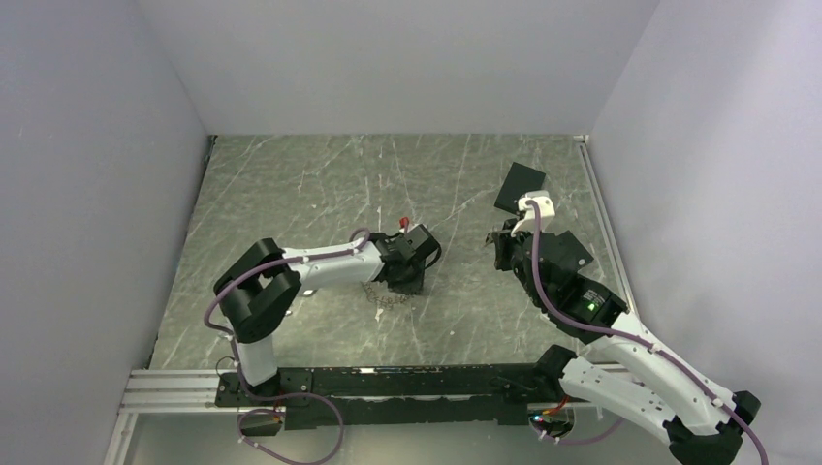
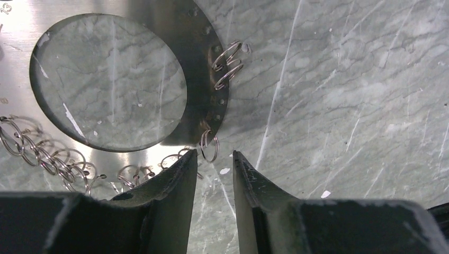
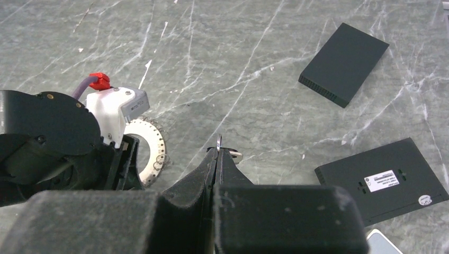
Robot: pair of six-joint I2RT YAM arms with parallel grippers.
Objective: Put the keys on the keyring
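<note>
The keyring (image 2: 204,74) is a flat silver disc with a large round hole and small holes along its rim. It lies on the marble table, and also shows in the top view (image 1: 390,296) and the right wrist view (image 3: 153,151). Small wire split rings (image 2: 227,62) hang from its rim. One split ring (image 2: 209,146) sits just ahead of my left gripper (image 2: 213,159), which is open a narrow gap with nothing between its fingers. My right gripper (image 3: 218,151) is shut on a thin metal ring (image 3: 219,141) seen edge-on, off to the right of the keyring (image 1: 504,254).
Two flat black boxes lie on the table at the right, one further back (image 3: 344,63) and one nearer (image 3: 381,180). In the top view they lie just behind and right of the right gripper (image 1: 521,186). The left arm's wrist (image 3: 47,132) hangs over the keyring. Grey walls stand on three sides.
</note>
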